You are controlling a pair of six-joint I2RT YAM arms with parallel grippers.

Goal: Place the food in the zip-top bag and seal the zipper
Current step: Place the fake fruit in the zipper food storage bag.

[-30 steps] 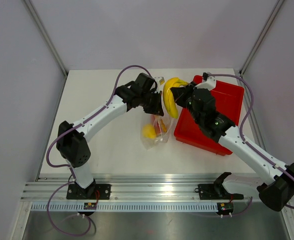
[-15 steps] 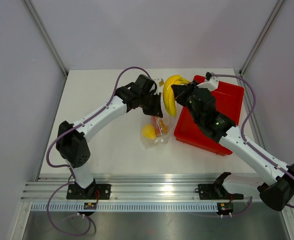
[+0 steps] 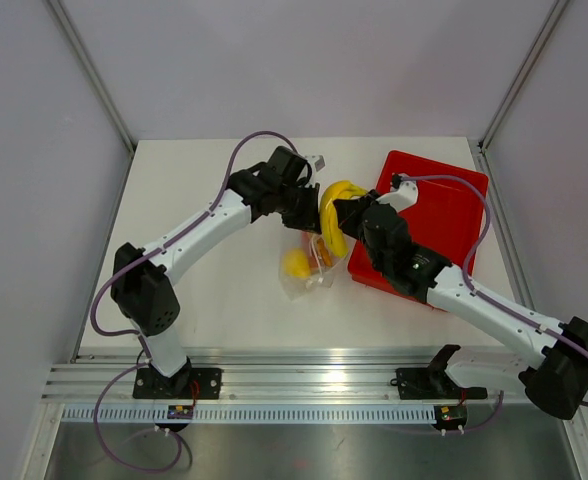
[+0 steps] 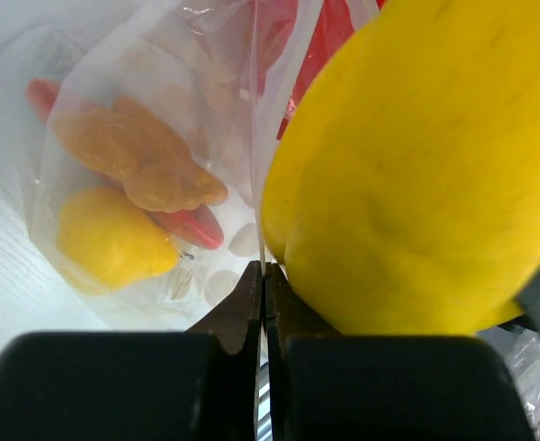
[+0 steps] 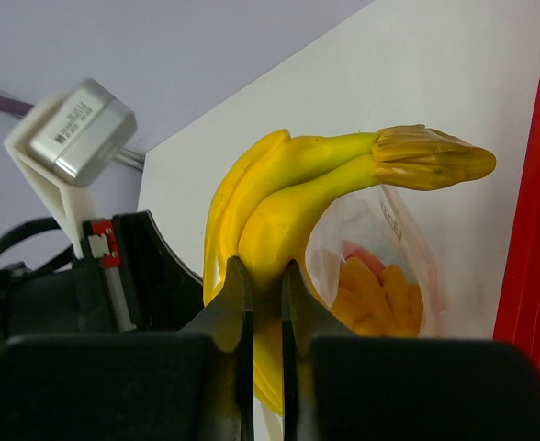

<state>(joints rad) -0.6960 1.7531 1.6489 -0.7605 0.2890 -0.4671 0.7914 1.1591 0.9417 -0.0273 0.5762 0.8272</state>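
As we look from above, our right claw [image 3: 339, 208] pinches the banana [image 3: 327, 218] over the zip-top bag [image 3: 309, 268], which lies mid-worktop [image 3: 204, 190] with the red tray [image 3: 444, 200] at its 2 o'clock.

Left wrist: our left claw [image 4: 264, 276], pressed together, nips the bag's film, and the yellow lump [image 4: 114, 243] sits inside at 9 o'clock.

Right wrist: the banana stands from the claw toward 12 o'clock.

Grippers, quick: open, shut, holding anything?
Left gripper: shut, pinching an edge of the zip-top bag.
Right gripper: shut on the banana.
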